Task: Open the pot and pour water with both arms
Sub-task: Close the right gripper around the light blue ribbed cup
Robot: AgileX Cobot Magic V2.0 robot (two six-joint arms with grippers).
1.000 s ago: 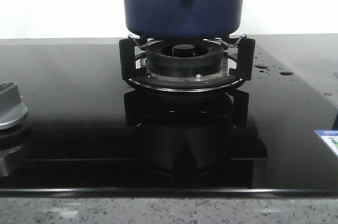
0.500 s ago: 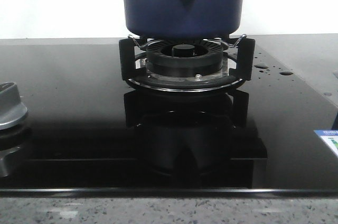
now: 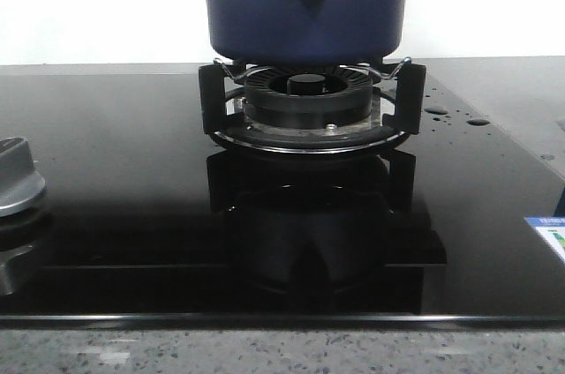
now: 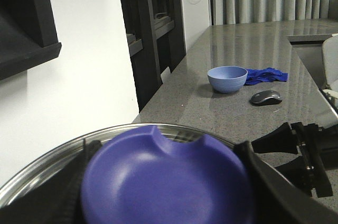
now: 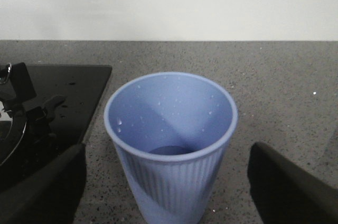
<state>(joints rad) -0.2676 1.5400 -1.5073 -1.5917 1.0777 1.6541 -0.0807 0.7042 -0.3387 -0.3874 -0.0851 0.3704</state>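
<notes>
The dark navy pot [image 3: 305, 3] stands on the burner's pan support, its top cut off by the front view. In the left wrist view my left gripper [image 4: 166, 187] is shut on the blue knob [image 4: 158, 166] of a glass lid with a metal rim [image 4: 47, 158]; a black finger presses each side of the knob. Whether the lid rests on the pot cannot be told. My right gripper [image 5: 169, 187] is open around a light-blue ribbed cup [image 5: 171, 129] standing on the grey counter, with gaps on both sides. Neither gripper shows in the front view.
A black ribbed burner ring [image 3: 306, 96] sits under the pot on the black glass hob. A silver control knob [image 3: 16, 178] is at the left and water drops [image 3: 437, 110] at the right. A blue bowl [image 4: 227, 78], a mouse [image 4: 265, 97] and a blue cloth [image 4: 268, 75] lie on the counter.
</notes>
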